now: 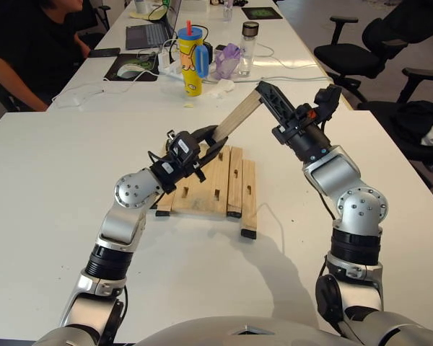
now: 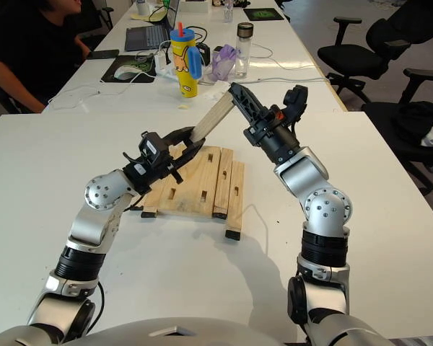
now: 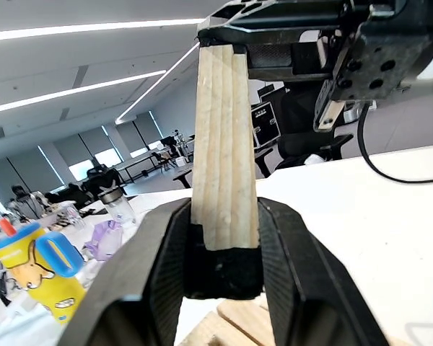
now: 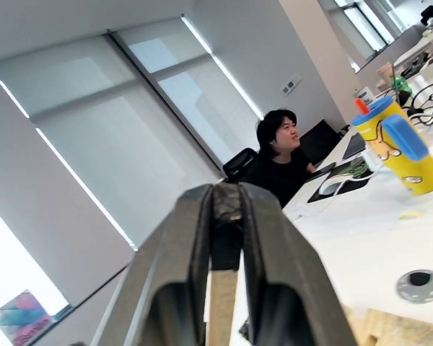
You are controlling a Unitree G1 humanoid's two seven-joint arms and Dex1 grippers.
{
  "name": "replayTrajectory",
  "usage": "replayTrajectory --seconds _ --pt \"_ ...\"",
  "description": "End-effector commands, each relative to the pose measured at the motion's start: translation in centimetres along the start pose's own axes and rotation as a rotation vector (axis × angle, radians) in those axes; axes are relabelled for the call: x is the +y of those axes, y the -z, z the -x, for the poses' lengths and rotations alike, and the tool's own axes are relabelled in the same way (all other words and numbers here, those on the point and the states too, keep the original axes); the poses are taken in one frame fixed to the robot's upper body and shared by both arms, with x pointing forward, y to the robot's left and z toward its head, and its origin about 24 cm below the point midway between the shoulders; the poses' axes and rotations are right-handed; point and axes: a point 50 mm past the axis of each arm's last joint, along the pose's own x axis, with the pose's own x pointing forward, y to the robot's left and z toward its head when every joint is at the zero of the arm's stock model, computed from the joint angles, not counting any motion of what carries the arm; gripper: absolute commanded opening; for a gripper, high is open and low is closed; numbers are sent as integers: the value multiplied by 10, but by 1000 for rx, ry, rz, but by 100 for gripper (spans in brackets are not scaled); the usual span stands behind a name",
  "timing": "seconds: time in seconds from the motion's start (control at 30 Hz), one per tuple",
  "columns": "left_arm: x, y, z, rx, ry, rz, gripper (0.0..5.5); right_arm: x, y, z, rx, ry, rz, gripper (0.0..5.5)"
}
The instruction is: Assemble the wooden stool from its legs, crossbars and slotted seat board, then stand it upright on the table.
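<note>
The wooden leg (image 1: 238,115) hung slanted in the air between my two arms. Its low end was over the far edge of the slotted seat board (image 1: 218,189), and its high end pointed up and away toward my right. My left gripper (image 1: 211,135) was clamped on the low, black-capped end, and in the left wrist view both fingers (image 3: 162,277) pressed flat against the wood's sides. My right gripper (image 1: 263,91) was pinched on the top end, fingers (image 4: 191,274) almost together with just the leg's thin edge between them.

The seat board lay flat on the white table (image 1: 50,187), slots facing up, with a black-tipped piece (image 1: 248,229) running along its right side. Whether the leg's low end touched the board, I couldn't tell. Farther back stood a yellow cup (image 1: 191,65), a water bottle (image 1: 249,45) and a laptop (image 1: 151,32). Office chairs (image 1: 361,43) sat off to my right.
</note>
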Motion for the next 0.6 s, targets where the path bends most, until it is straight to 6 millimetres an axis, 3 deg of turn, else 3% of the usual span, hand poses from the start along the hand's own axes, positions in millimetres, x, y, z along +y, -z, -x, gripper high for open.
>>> replayTrajectory --seconds 0.03,0.13,0.27,0.47,0.6 --pt "31 -27 7 -185 -210 109 133 -34 17 22 76 236 67 45" --pt "30 -22 13 -174 -230 139 133 -40 16 31 66 286 92 45" --pt "25 -16 16 -143 -235 109 133 -32 19 29 28 205 -128 45" --pt "30 -11 14 -60 -273 -72 133 -22 17 25 -5 129 -325 43" --pt "19 -9 12 -77 -172 -29 219 -17 15 25 17 91 -343 43"
